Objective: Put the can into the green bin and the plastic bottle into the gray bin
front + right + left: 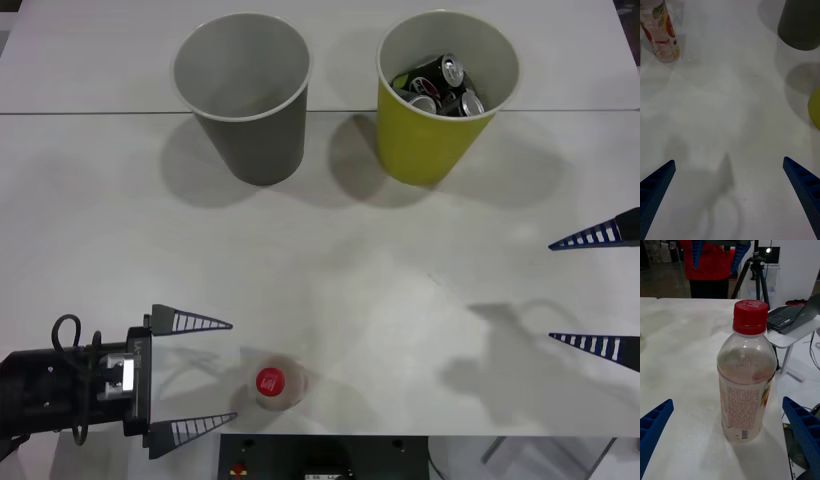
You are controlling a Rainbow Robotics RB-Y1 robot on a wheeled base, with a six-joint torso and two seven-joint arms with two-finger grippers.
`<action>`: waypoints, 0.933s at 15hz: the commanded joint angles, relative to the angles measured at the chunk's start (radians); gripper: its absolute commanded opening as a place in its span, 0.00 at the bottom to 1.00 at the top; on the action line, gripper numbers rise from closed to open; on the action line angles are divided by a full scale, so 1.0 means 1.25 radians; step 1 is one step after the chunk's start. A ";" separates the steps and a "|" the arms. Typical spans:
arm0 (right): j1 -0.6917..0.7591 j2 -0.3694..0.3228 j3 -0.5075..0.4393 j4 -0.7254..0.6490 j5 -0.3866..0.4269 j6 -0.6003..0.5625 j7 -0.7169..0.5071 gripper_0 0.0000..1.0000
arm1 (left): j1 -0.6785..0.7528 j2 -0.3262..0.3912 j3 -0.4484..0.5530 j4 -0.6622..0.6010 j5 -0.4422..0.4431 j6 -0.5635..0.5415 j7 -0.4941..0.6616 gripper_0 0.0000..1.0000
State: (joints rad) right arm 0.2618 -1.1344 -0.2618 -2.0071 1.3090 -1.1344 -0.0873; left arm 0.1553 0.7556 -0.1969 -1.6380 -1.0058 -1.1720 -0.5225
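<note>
My right hand (729, 195) hangs over the pale counter (730, 112) with its two blue fingers (657, 183) spread wide. Near the front edge the plastic bottle (660, 33) stands upright, well apart from the gray bin (799, 24) and the green bin (814, 108).

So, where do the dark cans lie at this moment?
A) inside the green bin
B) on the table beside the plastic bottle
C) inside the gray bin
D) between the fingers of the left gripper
A: the front view shows the cans piled inside the green bin.
</note>
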 commanded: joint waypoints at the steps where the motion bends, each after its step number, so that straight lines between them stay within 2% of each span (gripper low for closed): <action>1: 0.000 0.000 0.000 0.000 0.000 0.000 0.000 1.00 | -0.003 -0.040 -0.011 0.011 0.000 0.000 -0.007 1.00; 5: 0.000 0.000 0.000 0.000 0.000 0.000 0.000 1.00 | -0.004 -0.112 -0.014 0.026 -0.036 0.000 -0.024 1.00; 14: 0.000 0.000 0.000 0.000 0.000 0.000 0.000 1.00 | -0.004 -0.208 -0.014 0.030 -0.122 0.004 -0.016 1.00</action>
State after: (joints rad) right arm 0.2618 -1.1344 -0.2618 -2.0071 1.3090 -1.1344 -0.0873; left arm 0.1504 0.5066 -0.2138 -1.5998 -1.1475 -1.1681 -0.5433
